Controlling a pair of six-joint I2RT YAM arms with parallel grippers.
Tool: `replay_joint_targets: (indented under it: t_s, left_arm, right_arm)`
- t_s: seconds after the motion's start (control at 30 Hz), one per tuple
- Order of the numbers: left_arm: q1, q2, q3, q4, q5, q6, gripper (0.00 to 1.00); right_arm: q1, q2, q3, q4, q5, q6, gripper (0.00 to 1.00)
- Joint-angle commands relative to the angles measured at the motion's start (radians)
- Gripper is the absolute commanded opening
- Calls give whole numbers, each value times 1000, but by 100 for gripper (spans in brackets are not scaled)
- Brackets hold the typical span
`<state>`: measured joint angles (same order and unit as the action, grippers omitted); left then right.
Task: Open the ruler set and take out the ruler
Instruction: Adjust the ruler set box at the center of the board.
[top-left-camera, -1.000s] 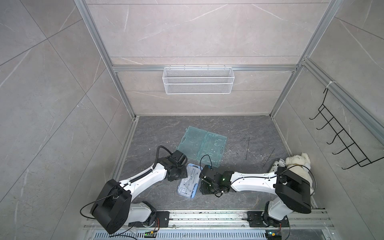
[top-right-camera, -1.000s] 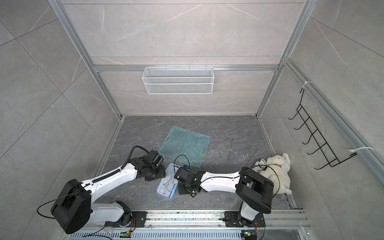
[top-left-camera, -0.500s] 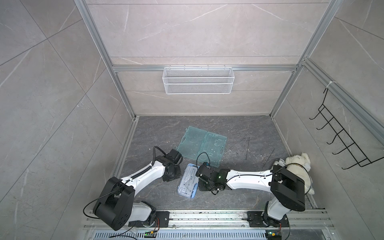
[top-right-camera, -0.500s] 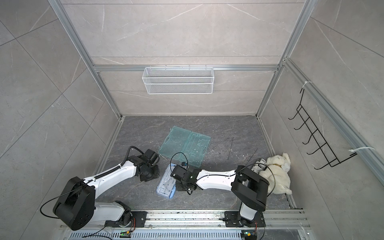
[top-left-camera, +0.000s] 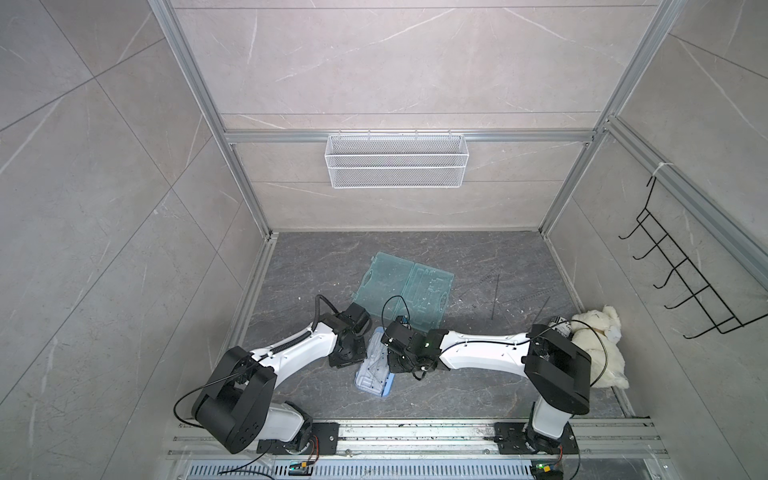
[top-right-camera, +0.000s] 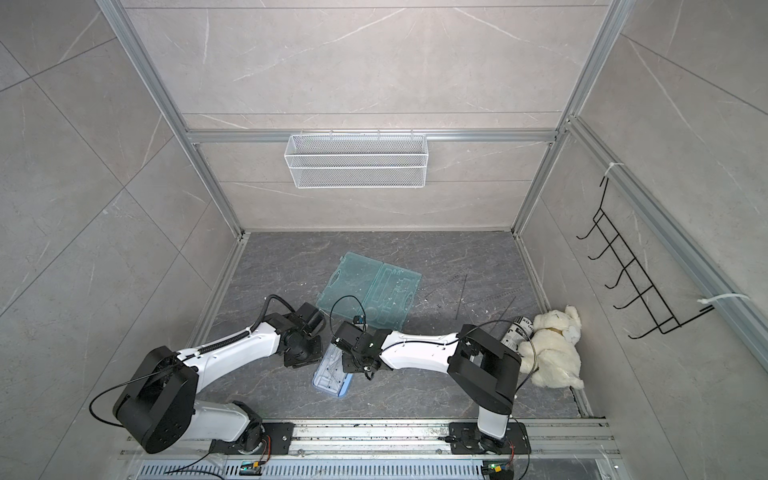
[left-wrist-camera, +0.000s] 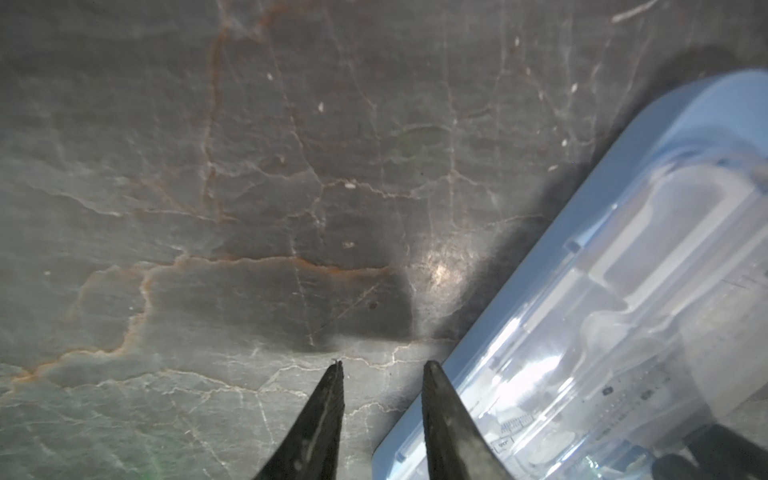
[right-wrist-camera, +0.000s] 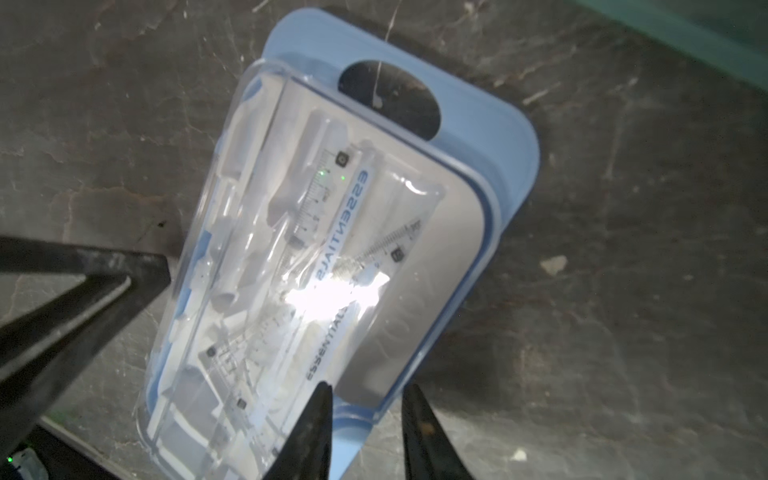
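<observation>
The ruler set (top-left-camera: 371, 374) (top-right-camera: 330, 376) is a flat blue-backed case with a clear lid, lying closed on the dark floor between my two grippers. Through the lid, a clear ruler (right-wrist-camera: 311, 199) with tick marks shows among other pieces. My left gripper (top-left-camera: 353, 353) (left-wrist-camera: 384, 365) points down at one long edge, jaws a little apart, one finger over the case's rim (left-wrist-camera: 519, 299). My right gripper (top-left-camera: 395, 358) (right-wrist-camera: 368, 388) stands at the opposite side, its narrow gap straddling a blue corner of the set (right-wrist-camera: 457, 249), nothing pinched.
An open teal plastic case (top-left-camera: 409, 291) lies just behind the grippers. A white plush toy (top-left-camera: 598, 353) and a printed can (top-left-camera: 559, 325) sit at the right wall. Thin dark rods (top-left-camera: 495, 297) lie on the floor. A wire basket (top-left-camera: 395, 166) and a hook rack (top-left-camera: 681, 286) hang on the walls.
Both grippers' jaws have narrowed. The right gripper has slid left, closer onto the ruler set. The set itself has hardly moved.
</observation>
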<state>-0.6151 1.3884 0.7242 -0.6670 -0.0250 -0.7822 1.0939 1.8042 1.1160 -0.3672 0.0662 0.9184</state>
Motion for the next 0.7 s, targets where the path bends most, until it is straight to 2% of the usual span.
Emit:
replay_joint_targets:
  t_s: [0.0, 0.53, 0.67]
  left_arm:
    - [-15, -24, -35, -22, 10, -34, 36]
    - [-51, -112, -107, -31, 4, -91, 36]
    - [-51, -137, -100, -51, -16, -98, 37]
  right_arm:
    - [-17, 26, 36, -25, 3, -43, 32]
    - [-68, 109, 122, 1, -59, -120, 35]
    - [-75, 69, 106, -6, -41, -122, 36]
